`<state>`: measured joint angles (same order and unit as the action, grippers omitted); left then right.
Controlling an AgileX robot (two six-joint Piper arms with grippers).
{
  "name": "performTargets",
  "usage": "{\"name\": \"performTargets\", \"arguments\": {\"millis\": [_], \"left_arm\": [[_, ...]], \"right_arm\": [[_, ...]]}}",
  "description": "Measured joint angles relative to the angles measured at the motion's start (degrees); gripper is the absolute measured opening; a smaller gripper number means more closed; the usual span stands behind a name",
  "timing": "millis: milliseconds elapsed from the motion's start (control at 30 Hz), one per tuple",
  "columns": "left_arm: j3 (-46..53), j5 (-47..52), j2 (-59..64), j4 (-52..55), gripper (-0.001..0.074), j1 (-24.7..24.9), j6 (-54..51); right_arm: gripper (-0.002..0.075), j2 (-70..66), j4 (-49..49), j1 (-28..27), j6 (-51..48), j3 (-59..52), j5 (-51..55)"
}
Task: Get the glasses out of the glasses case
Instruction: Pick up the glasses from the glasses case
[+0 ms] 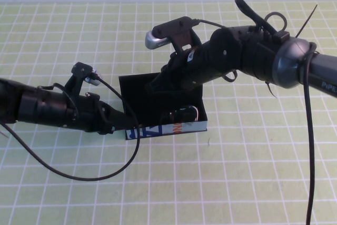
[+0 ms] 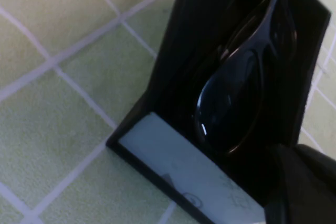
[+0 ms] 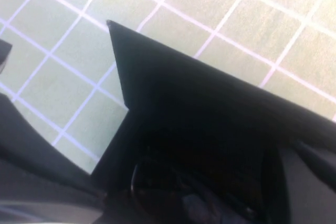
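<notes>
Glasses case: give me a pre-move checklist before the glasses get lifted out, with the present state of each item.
1. Hinged black lid of the rectangular black glasses case open: ok, it stands raised behind the box.
2. Black plastic-framed glasses with dark lenses inside the case: ok, lying in the box in the left wrist view.
3. Left gripper steadying the case: cannot tell; it sits at the case's front left corner, contact hidden.
4. Right gripper over the case: ok, reaching into the open box.
5. Right gripper's grip on the glasses: cannot tell, hidden.
6. Case flat on the green gridded mat: ok.
</notes>
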<state>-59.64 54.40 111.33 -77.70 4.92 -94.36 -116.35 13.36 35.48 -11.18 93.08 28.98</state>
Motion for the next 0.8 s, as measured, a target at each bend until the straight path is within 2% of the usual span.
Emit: {"name": "performTargets", "arguments": {"millis": [467, 800], "left_arm": [[-0.12, -0.65, 0.00, 1.02, -0.0004, 0.00, 1.02], [-0.22, -0.84, -0.21, 1.81, -0.0004, 0.00, 1.45]], "right_arm": [[-0.0016, -2.28, 0.22, 0.00, 0.10, 0.00, -5.76], [-0.0016, -5.29, 2.75, -1.47, 0.23, 1.92, -2.75]]}}
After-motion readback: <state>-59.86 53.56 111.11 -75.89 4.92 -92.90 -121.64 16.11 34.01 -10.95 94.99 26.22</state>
